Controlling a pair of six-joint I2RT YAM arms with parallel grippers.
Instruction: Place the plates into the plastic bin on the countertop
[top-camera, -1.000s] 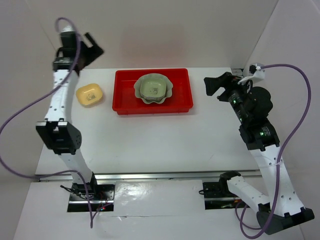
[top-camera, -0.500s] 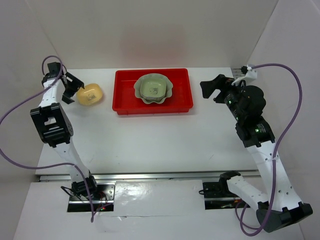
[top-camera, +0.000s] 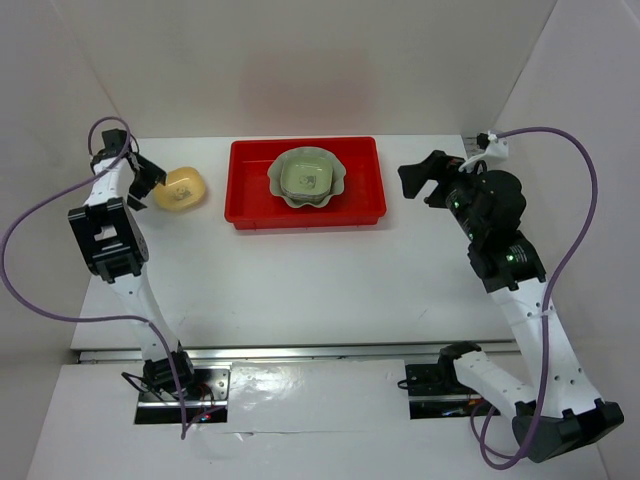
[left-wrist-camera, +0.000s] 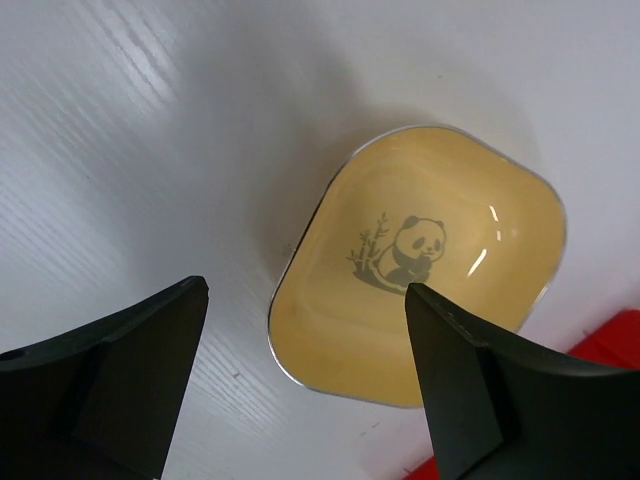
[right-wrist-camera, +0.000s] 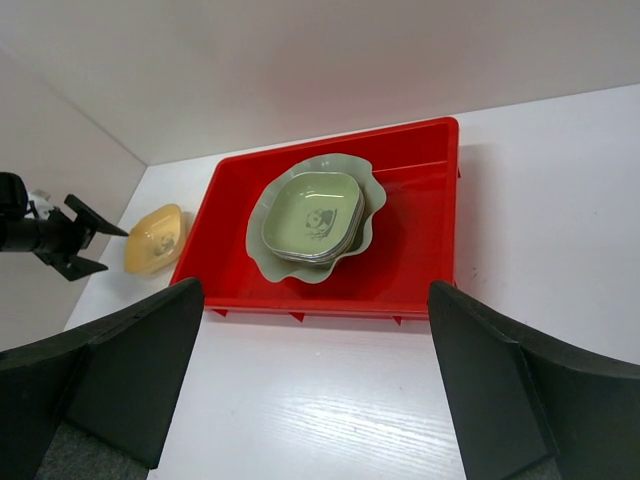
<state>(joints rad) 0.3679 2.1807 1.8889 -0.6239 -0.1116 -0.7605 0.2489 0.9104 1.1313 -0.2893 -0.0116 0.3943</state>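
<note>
left pincer (left-wrist-camera: 305, 300): jaws stood apart, empty, poised over the small yellow rounded-square panda-print dish (left-wrist-camera: 420, 270) on the white desk (left-wrist-camera: 120, 120), likely lined up to take its rim | right pincer (right-wrist-camera: 315, 290): jaws apart, empty, parked clear | shallow red plastic bin (right-wrist-camera: 420, 250): near left pincer, held stacked pale-green dishes (right-wrist-camera: 312, 215)

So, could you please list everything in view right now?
flat countertop: one, white, under everything
rectangular plastic bin: one, bright red, back middle of the countertop
large scalloped-rim dish: one, pale green, inside the bin
small rounded-square dish: light green on top, nested in the scalloped dish; more rims beneath, count unclear
small rounded-square panda-print dish: one, yellow, on the countertop left of the bin
cables: two, purple, one per arm
left arm: one, white and black, jaws open by the yellow dish
right arm: one, white and black, jaws open, empty, right of the bin
</note>
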